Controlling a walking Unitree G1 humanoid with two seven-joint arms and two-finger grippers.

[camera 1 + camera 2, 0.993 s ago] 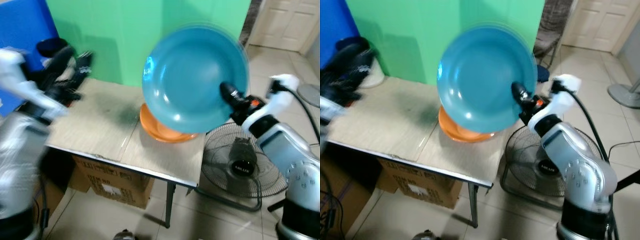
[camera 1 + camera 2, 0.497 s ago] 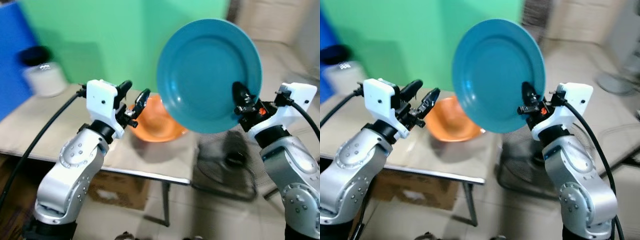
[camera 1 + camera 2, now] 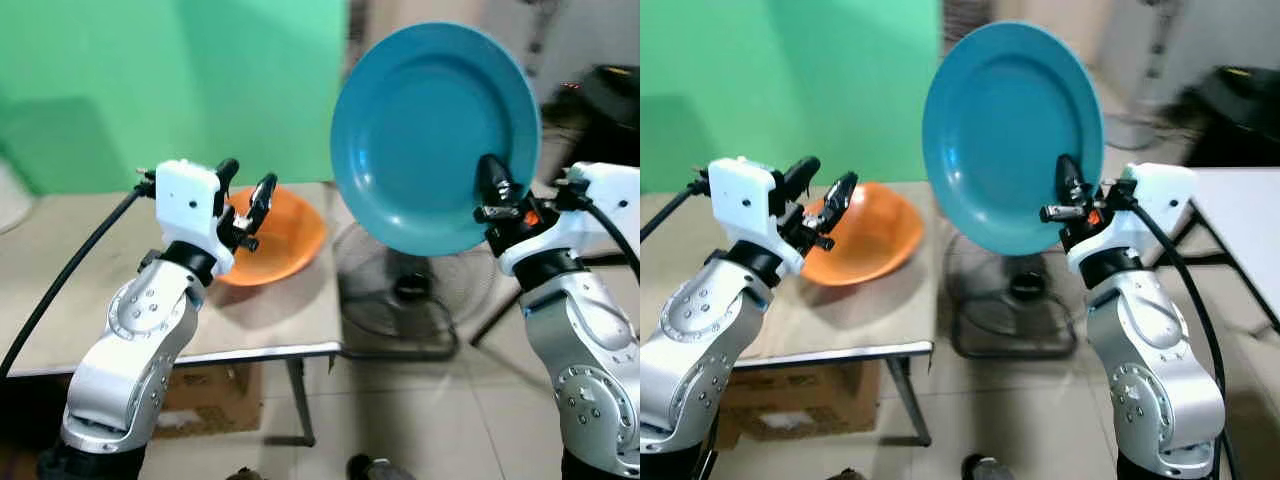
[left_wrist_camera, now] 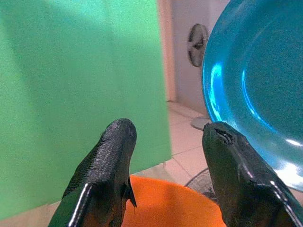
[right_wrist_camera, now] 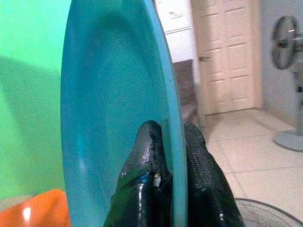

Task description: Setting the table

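A large teal plate is held upright in the air, its face toward me, right of the table. My right gripper is shut on the plate's lower right rim, one finger on each side of the rim. My left gripper is open and holds nothing; it hovers well above and short of an orange bowl that rests near the right end of the wooden table. Between the left fingers I see the orange bowl; the teal plate is off to the right.
A floor fan stands on the tiles right of the table. A green screen rises behind the table. A cardboard box sits under it. A white table edge and a dark object are at the far right.
The whole view has swung to the right, so table and bowl now sit further left. The right gripper still holds the plate upright; the left gripper stays open, well above and short of the bowl.
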